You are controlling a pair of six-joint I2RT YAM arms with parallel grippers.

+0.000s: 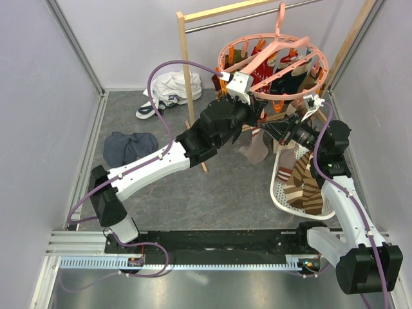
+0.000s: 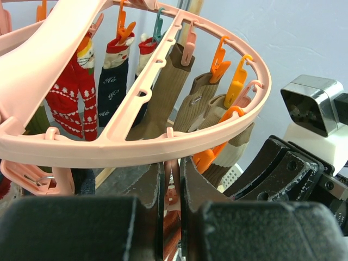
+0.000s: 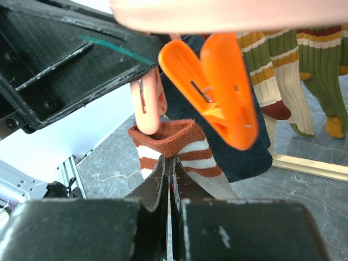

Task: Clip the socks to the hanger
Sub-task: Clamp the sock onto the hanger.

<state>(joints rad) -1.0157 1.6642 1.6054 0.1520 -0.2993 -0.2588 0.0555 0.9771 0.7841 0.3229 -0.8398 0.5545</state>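
Right wrist view is showing the right end effector (image 3: 169,166) pressing its fingers almost together on a brown-and-white striped sock (image 3: 187,147), with the cuff standing just above its fingertips. A pink clip (image 3: 147,106) is hanging directly above that end effector and slightly to its left, its tip touching the edge of the cuff. Whether it is biting the fabric cannot be told. An orange clip (image 3: 217,92) is dangling just to the right of it.

From the left wrist, the left end effector (image 2: 173,171) is sitting at a narrow gap, and the pink clip seems to be squeezed between its fingers. It is working just under the rim of the hanger (image 2: 136,149), which is arching above and beyond it.

The task is looking well advanced but unfinished. Several hung socks (image 2: 76,92), red, navy and tan, are dangling from clips around the ring, beyond the left end effector. In the overhead view, loose socks (image 1: 306,183) are lying in a white basket (image 1: 275,187) on the tabletop (image 1: 193,193), below and behind the right end effector.

The step in hand appears to be fastening the striped sock. What is remaining is probably letting the clip close on the cuff, letting go with both end effectors, and then hanging the basket's contents.
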